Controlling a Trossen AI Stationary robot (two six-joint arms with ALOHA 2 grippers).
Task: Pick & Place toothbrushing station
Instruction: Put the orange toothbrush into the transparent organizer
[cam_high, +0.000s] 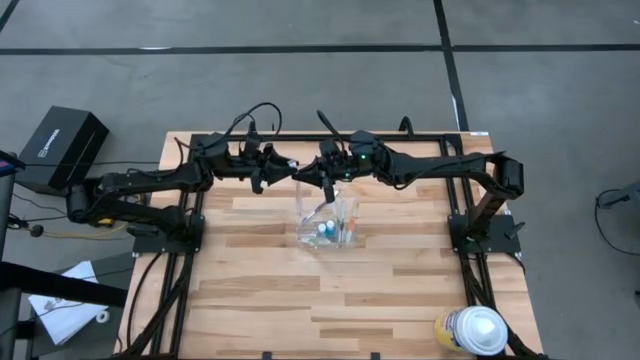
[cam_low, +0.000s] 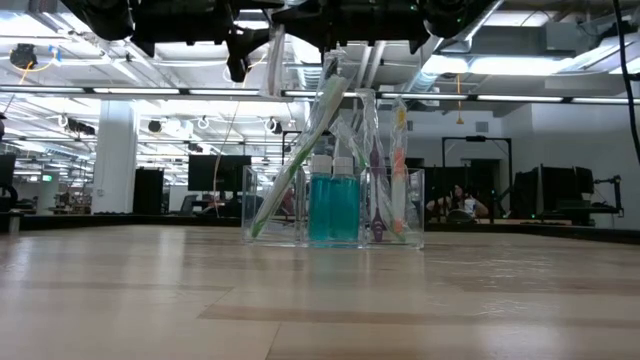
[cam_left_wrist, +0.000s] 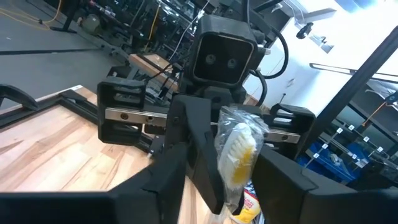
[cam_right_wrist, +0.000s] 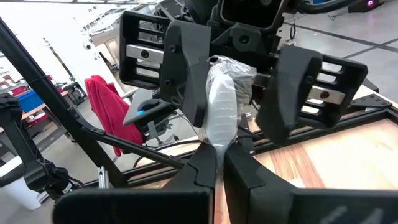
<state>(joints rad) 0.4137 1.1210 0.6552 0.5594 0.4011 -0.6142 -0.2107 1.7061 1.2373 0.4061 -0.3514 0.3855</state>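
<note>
My right gripper (cam_right_wrist: 219, 168) is shut on a toothbrush in a clear wrapper (cam_right_wrist: 221, 106), held high over the table's far middle. The brush's white-and-yellow bristled head (cam_left_wrist: 239, 152) shows in the left wrist view. My left gripper (cam_high: 288, 173) faces my right gripper (cam_high: 306, 178) and is open, with one finger (cam_right_wrist: 183, 68) on each side of the head. Below, a clear plastic cup (cam_low: 412, 205) stands on the table. It holds two blue-teal bottles (cam_low: 333, 205) and several toothbrushes; a green one (cam_low: 300, 150) leans right. My right gripper pinches the wrapped toothbrush between its two shut fingers, on the wrapper just below the head (cam_right_wrist: 217, 144). The fingers come level from the table's right. The head stands out past the fingertips, clear of the table. My left gripper: one finger stands close against the wrapper, and I cannot tell whether it touches.
A large white-and-yellow round container (cam_high: 470, 330) stands at the table's near right corner. A black box (cam_high: 60, 145) sits off the table's left side. The bare wooden tabletop (cam_high: 260, 290) stretches in front of the cup (cam_high: 328, 230).
</note>
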